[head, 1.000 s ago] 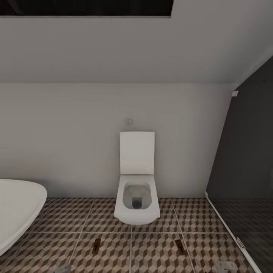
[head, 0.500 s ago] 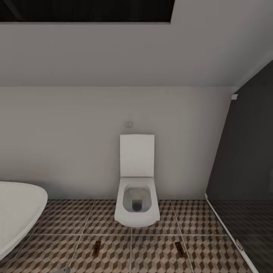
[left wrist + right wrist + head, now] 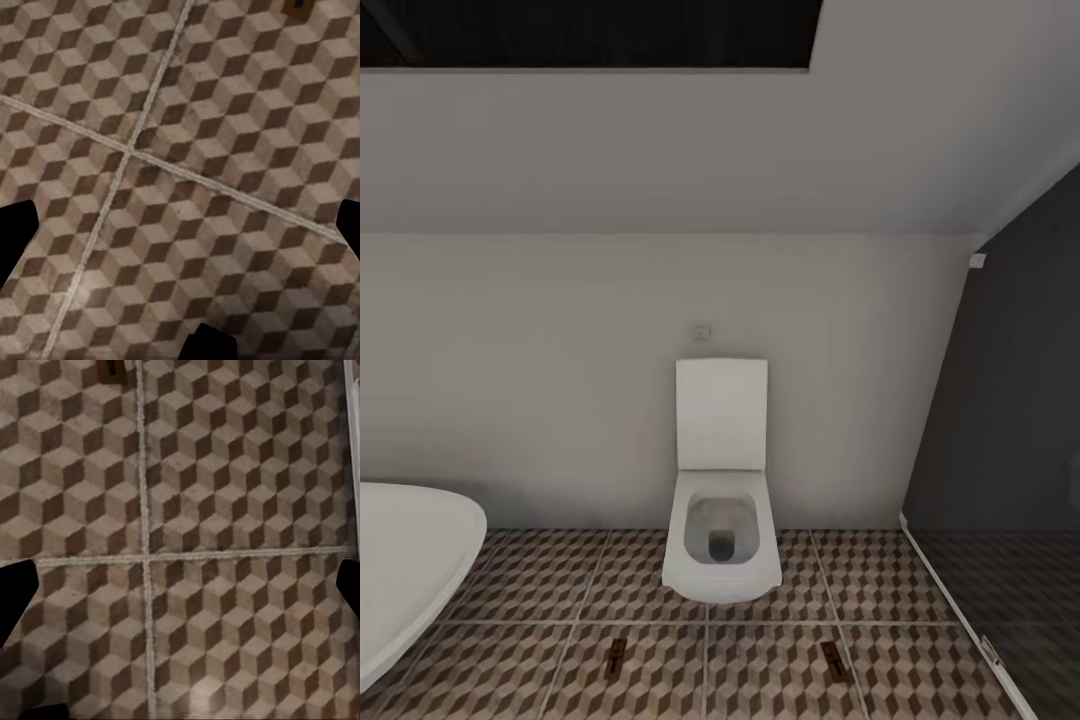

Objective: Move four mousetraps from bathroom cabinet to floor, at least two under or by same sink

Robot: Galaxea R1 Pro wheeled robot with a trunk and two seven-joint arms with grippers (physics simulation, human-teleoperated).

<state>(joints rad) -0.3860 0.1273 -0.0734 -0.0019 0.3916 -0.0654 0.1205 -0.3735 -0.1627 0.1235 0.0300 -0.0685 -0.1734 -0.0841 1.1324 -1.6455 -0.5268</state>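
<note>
Fingers of both grippers, dark tips at the wrist frames' side edges, stand spread and empty over the bathroom floor [image 3: 780, 665], where two mousetraps [image 3: 615, 658] [image 3: 833, 657] lie at lower centre before the toilet [image 3: 720, 545]; judged next: fetching remaining traps, placing near a sink.

no readable text, labels or signs anywhere

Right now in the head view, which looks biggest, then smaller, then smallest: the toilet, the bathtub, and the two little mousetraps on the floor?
1. Toilet, though the bathtub is cut off by the frame edge, so that's unsure.
2. Bathtub.
3. Left mousetrap and right mousetrap, alike.
</note>
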